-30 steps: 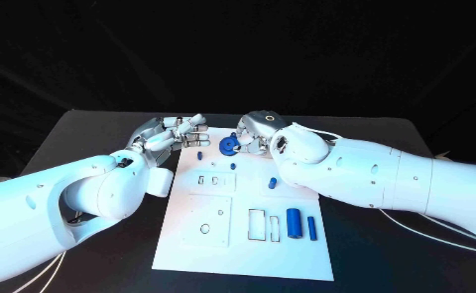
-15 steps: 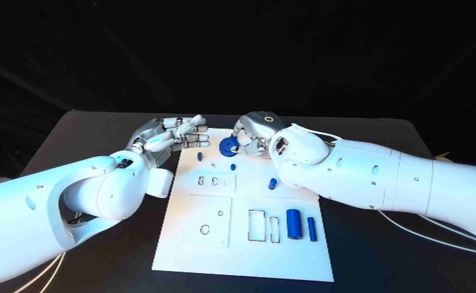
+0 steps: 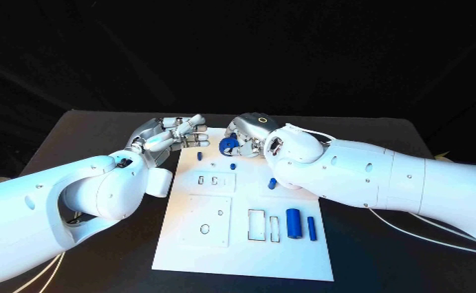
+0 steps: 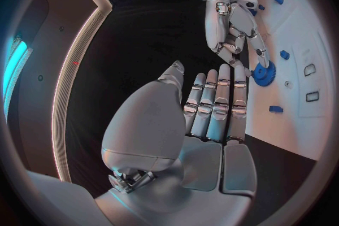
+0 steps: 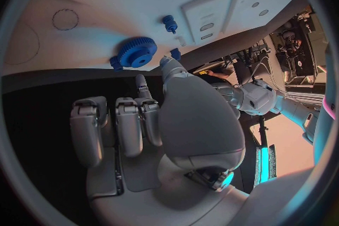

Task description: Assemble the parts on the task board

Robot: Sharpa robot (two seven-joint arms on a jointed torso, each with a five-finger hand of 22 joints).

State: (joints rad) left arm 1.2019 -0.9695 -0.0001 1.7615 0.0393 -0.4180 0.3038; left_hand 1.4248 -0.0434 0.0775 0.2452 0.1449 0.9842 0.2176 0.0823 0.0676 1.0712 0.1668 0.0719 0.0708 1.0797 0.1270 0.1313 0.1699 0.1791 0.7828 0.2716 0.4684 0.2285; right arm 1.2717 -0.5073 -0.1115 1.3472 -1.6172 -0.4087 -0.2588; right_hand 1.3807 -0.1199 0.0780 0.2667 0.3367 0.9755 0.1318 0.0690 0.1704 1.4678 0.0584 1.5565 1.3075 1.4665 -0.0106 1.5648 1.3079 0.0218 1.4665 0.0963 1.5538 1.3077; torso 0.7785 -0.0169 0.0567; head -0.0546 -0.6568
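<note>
The white task board [image 3: 248, 255] lies in the middle of the table. A blue gear [image 3: 228, 145] sits near its far edge. My right hand [image 3: 252, 133] reaches over that edge, and its fingertips touch the gear's rim [image 4: 264, 74]; the gear [image 5: 134, 52] lies just past the curled fingers and thumb of that hand [image 5: 141, 124], with no grip on it that I can see. My left hand [image 3: 170, 135] hovers at the board's far left corner, fingers stretched out side by side [image 4: 212, 107], holding nothing. Three small blue pegs [image 3: 199, 156] [image 3: 233, 166] [image 3: 272, 183] stand on the board.
A thick blue cylinder [image 3: 294, 222] and a thinner blue rod [image 3: 311, 228] lie on the board's near right part, beside two rectangular slots [image 3: 257, 224]. Two raised square plates [image 3: 213, 180] [image 3: 208, 221] with holes sit on the left half. My right forearm [image 3: 377, 176] crosses the board's right side.
My right hand has shifted slightly left and closed in on the gear, now partly covering it. The left hand has stayed put.
</note>
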